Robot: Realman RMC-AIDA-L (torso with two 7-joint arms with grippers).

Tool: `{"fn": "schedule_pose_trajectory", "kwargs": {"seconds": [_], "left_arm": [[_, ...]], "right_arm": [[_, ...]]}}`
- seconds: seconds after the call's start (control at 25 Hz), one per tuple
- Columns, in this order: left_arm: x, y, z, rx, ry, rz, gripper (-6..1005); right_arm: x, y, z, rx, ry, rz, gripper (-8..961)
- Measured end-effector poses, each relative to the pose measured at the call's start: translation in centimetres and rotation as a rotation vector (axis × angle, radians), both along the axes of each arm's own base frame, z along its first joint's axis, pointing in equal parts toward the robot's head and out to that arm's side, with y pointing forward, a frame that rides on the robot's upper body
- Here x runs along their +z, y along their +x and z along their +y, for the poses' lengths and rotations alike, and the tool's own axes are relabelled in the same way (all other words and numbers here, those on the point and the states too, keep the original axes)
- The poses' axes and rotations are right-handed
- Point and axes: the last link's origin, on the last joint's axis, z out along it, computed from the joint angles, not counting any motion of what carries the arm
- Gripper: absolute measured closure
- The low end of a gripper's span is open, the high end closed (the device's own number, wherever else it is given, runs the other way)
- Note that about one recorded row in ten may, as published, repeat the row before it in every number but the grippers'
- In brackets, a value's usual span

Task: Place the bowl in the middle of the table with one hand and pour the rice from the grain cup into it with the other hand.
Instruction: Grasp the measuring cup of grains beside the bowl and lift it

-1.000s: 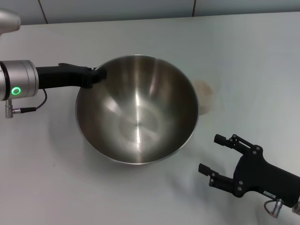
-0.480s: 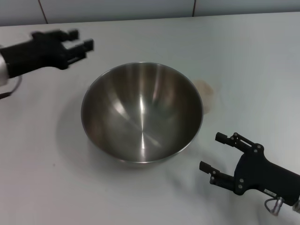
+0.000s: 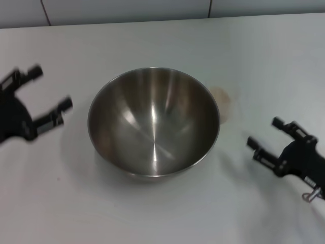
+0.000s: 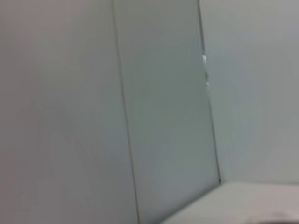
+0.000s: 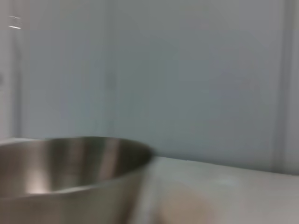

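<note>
The bowl [image 3: 154, 122] sits mid-frame on the surface [image 3: 152, 213], rigid and slippery; the clear grain cup [image 3: 222, 105] at its right rim looks light, best gripped round its wall. My right gripper [image 3: 269, 137] and left gripper [image 3: 45, 96] gape wide, empty.

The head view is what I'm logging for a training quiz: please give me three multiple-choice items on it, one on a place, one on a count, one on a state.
1. Where is the small clear plastic grain cup?
A. on the robot's right of the bowl
B. inside the bowl
C. in the left gripper

2. How many black two-finger grippers show?
A. one
B. two
C. three

3. What does the large shiny stainless-steel bowl hold?
A. rice
B. water
C. nothing

Answers:
1. A: the grain cup stands beside the bowl on the white table.
2. B: the left gripper and the right gripper, both open.
3. C: its bare steel inside shows.
</note>
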Motion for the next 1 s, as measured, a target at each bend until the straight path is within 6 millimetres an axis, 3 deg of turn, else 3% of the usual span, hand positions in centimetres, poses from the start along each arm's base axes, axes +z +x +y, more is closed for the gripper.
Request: {"fn": "schedule_pose_trajectory", "kwargs": {"seconds": [0.04,0.16,0.36,0.56,1.0], "left_arm": [[0.0,0.0,0.0,0.000,0.000,0.000,203],[-2.2,-2.7,-3.4,0.004,-0.012,0.024,175],[-3.2,-3.9,-5.4,0.014,-0.008,0.058,128],[-4.2,-4.2,-6.2,0.022,-0.064,0.081,128],[-5.0,-4.2,-5.9,0.029,-0.115,0.103,128]], "right_arm": [[0.0,0.3,0.3,-0.027,0.037,-0.014,151],[-0.1,0.6,1.3,-0.104,0.162,-0.073,152],[-0.1,0.2,2.4,-0.138,0.232,-0.075,152],[-0.5,-0.4,3.5,-0.129,0.221,-0.073,151],[-1.0,-0.9,5.8,-0.159,0.199,-0.088,152]]}}
